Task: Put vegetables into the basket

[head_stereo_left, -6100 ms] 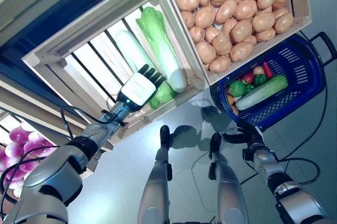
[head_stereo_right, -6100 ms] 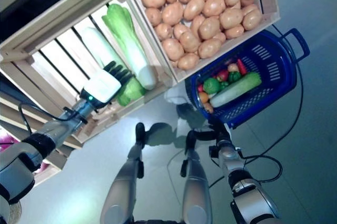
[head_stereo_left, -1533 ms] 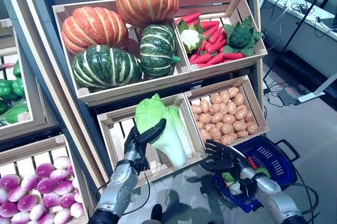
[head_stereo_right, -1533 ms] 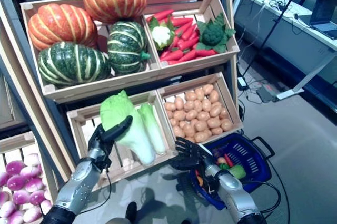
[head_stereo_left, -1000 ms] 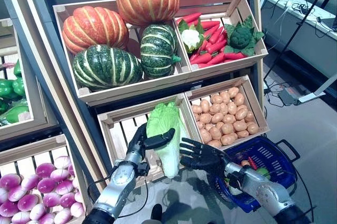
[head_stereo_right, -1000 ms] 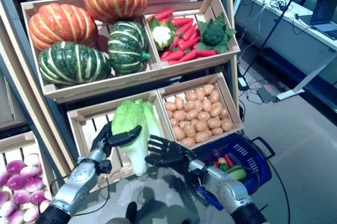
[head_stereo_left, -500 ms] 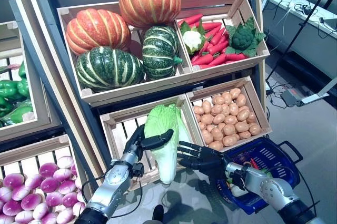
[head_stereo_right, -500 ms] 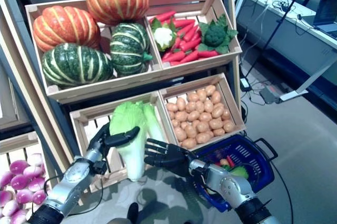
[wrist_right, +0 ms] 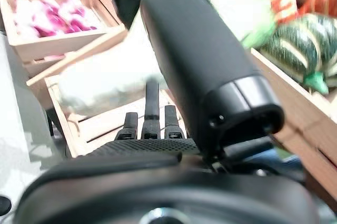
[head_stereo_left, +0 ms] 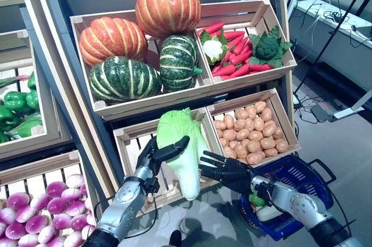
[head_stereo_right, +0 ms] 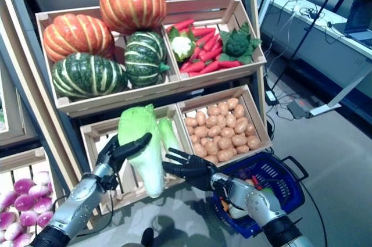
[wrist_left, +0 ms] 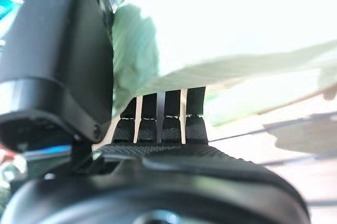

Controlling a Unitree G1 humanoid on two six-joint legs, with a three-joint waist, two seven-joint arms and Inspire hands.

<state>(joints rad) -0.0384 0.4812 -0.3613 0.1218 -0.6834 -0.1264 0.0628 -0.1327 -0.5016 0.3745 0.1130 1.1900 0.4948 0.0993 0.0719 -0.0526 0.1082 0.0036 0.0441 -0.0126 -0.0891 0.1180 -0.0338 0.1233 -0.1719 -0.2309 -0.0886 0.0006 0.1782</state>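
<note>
My left hand [head_stereo_left: 152, 157] is shut on a pale green napa cabbage [head_stereo_left: 181, 149], holding it upright in front of the slatted crate [head_stereo_left: 131, 154]. In the left wrist view the thumb [wrist_left: 58, 60] and fingers [wrist_left: 158, 121] clamp the cabbage [wrist_left: 226, 29]. My right hand [head_stereo_left: 228, 172] is open, its spread fingers pointing at the cabbage's right side, very close to it; I cannot tell whether they touch. The right wrist view shows its straight fingers [wrist_right: 150, 116] before the cabbage [wrist_right: 105, 81]. The blue basket [head_stereo_left: 317, 171] stands on the floor at the lower right with several vegetables inside.
A second cabbage [head_stereo_right: 170, 133] lies in the slatted crate. Beside it is a potato crate [head_stereo_left: 250, 133]. Above are pumpkins [head_stereo_left: 125, 78] and a crate of red chili peppers, cauliflower and broccoli [head_stereo_left: 244, 49]. Purple turnips [head_stereo_left: 35, 218] and green peppers [head_stereo_left: 17, 107] are at the left.
My left hand has lifted the cabbage out of the crate and holds it in front. My right hand has risen from the basket to the cabbage's side. The camera has tilted up.
</note>
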